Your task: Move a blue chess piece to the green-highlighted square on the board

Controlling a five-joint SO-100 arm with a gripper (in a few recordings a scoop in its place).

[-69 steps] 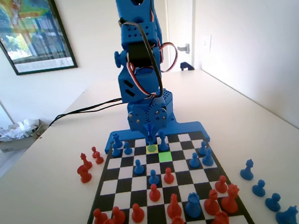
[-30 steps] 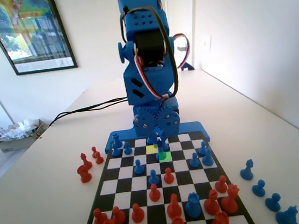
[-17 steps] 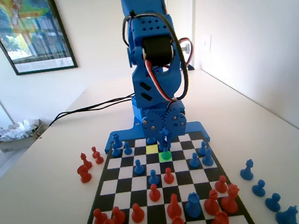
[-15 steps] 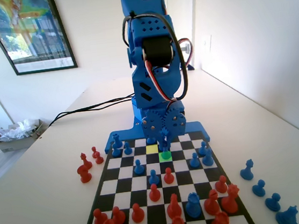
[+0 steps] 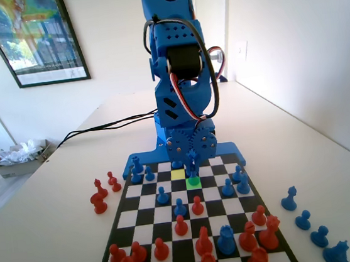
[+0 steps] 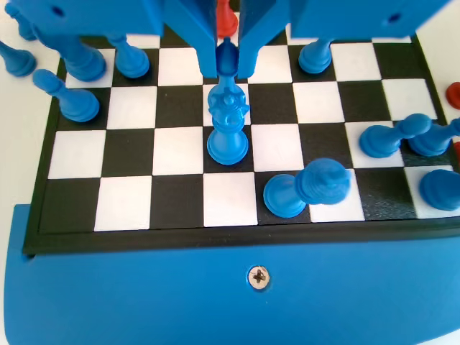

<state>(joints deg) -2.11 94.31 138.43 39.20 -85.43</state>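
Pinching the blue chess piece [image 5: 192, 169] narrowly over the green-highlighted square [image 5: 193, 182], the tool [image 6: 226, 61] risked toppling the tall piece [image 6: 228, 122] at the lower right in the wrist view.

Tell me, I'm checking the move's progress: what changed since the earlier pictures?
The tool carried the blue piece from the yellow-green square rightward and nearer in the fixed view, onto the green-highlighted square, jaws still shut on its tip. Other pieces and the board stayed put.
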